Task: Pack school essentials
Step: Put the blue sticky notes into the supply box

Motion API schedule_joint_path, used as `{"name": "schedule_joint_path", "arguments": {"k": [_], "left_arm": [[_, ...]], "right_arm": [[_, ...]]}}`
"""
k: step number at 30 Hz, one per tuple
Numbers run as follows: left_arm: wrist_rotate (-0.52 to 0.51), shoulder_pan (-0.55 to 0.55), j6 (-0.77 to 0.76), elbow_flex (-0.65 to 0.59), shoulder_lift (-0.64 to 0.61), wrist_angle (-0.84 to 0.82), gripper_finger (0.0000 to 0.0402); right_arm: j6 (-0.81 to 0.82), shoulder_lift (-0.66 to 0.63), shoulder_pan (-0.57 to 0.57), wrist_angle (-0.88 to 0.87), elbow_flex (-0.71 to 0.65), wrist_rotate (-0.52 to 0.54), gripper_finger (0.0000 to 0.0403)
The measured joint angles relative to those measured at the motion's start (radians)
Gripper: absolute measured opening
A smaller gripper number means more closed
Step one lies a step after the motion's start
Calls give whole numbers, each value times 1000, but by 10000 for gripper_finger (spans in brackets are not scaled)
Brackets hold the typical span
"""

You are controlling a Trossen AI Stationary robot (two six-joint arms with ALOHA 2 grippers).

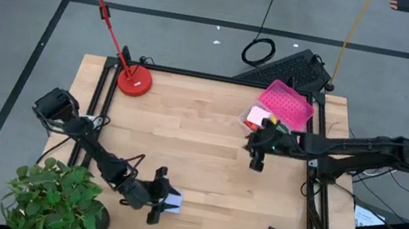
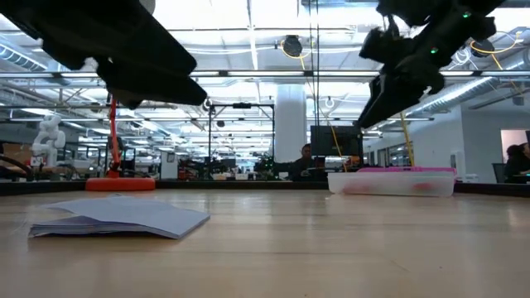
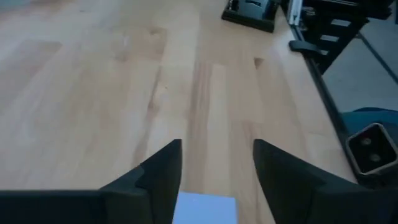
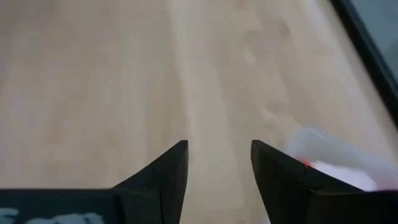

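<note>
- Notepad [image 2: 124, 219], lavender-white, lies flat on the bench [image 1: 203, 172] directly under the left fingers; in the left wrist view its pale edge [image 3: 205, 208] shows in the gap between them.
- Paper stack of this kind is probably light and thin, stiff across its face but loose at the edges; the low view shows the top sheets lifting slightly, so they may fan or slide on the smooth wood.
- Best hold, I judge, is across two opposite edges, fingers low enough to catch the whole stack rather than the top leaf.
- Left gripper [image 1: 159, 200] hangs well above the pad, fingers [image 3: 165, 171] spread wider than the pad's visible edge, touching nothing that I can see.
- Clear box [image 1: 271, 113] with its pink lid [image 1: 288, 103] sits well beyond the left fingers, just beside the right ones; pinkish contents show inside, too blurred to name.
- Right gripper [image 1: 258, 150] hovers off the bench next to that box, fingers [image 4: 168, 171] parted and empty; the box corner [image 4: 336, 158] appears just past them.
- Red lamp [image 1: 117, 42] and potted plant [image 1: 57, 198] stand at the bench edges, away from both.
</note>
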Motion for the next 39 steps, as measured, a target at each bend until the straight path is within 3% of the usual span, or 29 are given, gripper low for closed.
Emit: {"name": "schedule_joint_path", "arguments": {"k": [5, 12, 18, 25, 31, 39], "left_arm": [[0, -38, -30, 23, 1, -29, 143], [-13, -55, -78, 109, 1, -227, 62], [-16, -71, -97, 116, 1, -244, 24], [-37, -110, -75, 116, 3, -247, 22], [-9, -109, -23, 115, 47, -237, 27], [22, -108, 1, 115, 84, -234, 112]], "right_arm": [[-57, -3, 100, 125, -38, -13, 167], [-61, 27, 229, 289, -40, -13, 167], [-39, 85, 326, 448, -40, -12, 167], [60, 189, 397, 648, -40, -9, 167], [165, 247, 417, 670, -40, -8, 167], [166, 250, 434, 623, -40, -7, 167]]}}
